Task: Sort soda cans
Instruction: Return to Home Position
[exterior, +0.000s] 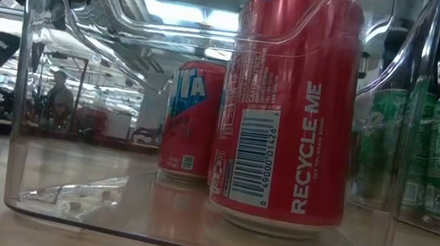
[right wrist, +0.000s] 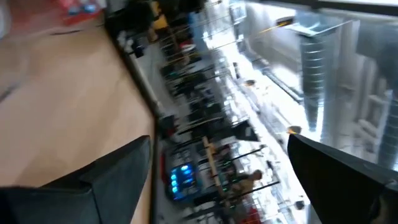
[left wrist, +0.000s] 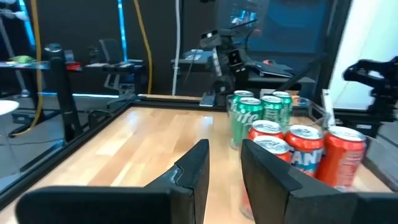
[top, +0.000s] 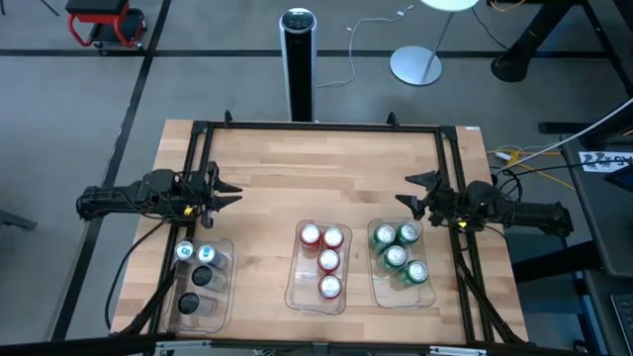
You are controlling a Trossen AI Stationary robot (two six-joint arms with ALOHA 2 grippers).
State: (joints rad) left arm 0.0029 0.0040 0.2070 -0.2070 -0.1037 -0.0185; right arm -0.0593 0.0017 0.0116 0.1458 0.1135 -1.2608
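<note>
Twelve shiny cylindrical cans [top: 329, 261], clear trays [top: 301, 295]

table [top: 297, 178]: smooth pale wood | trays [top: 296, 293]: clear glossy plastic | soda cans [top: 329, 261]: glossy metal

Cans [top: 329, 261] in 3 trays [top: 294, 296], L/mid/R.

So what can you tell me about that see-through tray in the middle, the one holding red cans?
The tray is a clear, glossy plastic box, rectangular with rounded corners and upright walls. It rests flat on the wooden table. Four red cans stand upright inside, leaving its near left corner bare. Nothing else touches it.
</note>
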